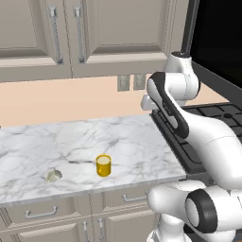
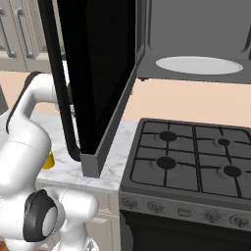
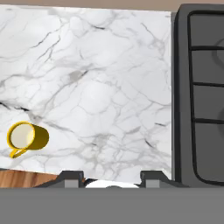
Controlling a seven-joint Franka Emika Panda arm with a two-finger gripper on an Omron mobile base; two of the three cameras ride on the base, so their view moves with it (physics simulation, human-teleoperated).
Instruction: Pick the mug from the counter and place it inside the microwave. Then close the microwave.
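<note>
On tabletop (image 1: 123,137), yellow mug (image 1: 103,165) upright nr pale lump (image 1: 53,175); microwave door (image 2: 93,83) open; tool (image 3: 113,178) above, spread, empty.

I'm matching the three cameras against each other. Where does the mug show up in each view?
Left base view: mug stands low and centre-left on the counter, near its front edge.
Right base view: a yellow sliver at the left edge, mostly hidden behind the arm.
Hand view: lower left, seen from above, near the counter's front edge.
Shared landmark: the black stovetop at the counter's right end.
</note>
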